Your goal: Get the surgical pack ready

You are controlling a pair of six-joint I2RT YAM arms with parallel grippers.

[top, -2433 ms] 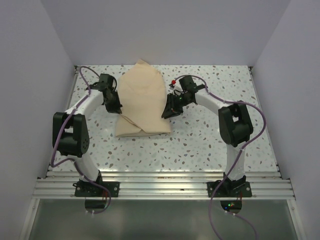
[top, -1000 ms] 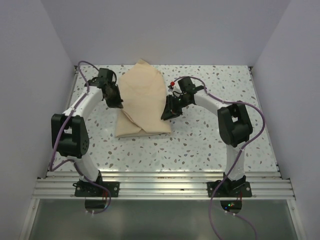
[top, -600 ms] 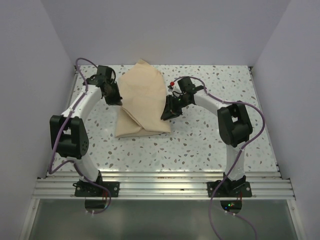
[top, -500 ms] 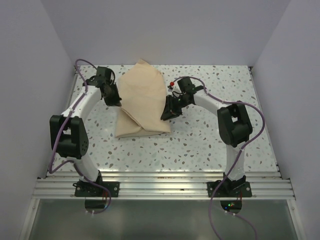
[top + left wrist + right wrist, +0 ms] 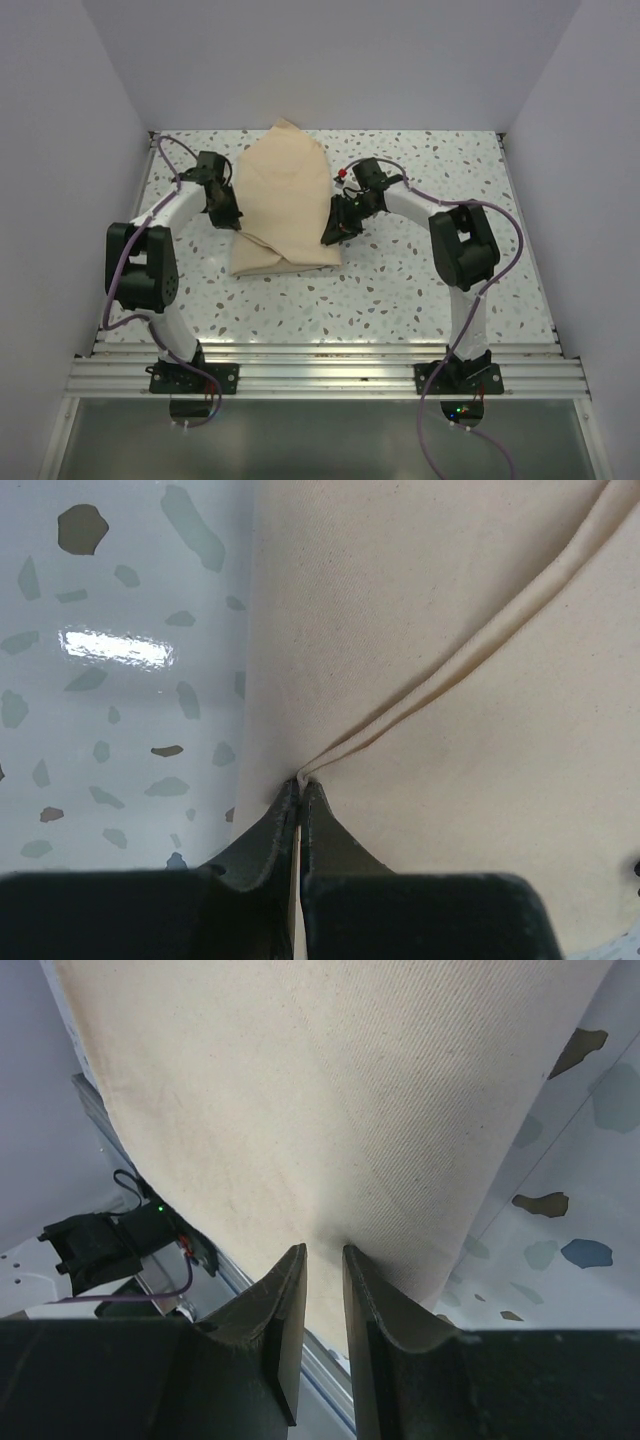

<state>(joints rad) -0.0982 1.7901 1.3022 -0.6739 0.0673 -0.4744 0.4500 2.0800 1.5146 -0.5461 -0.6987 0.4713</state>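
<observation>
On speckled table (image 5: 400, 290) | tan cloth bundle (image 5: 285, 200) | pale walls (image 5: 330, 60)

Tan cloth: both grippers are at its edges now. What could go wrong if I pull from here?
1. The left gripper pinches only a thin ridge of the tan cloth at its very fingertips; that hold could slip under a pull.
2. The right gripper doesn't hold the opposite edge yet, so uneven pulls may drag the whole cloth across the table or undo its folds.
3. Whatever lies inside is hidden; it could shift unseen.
</observation>
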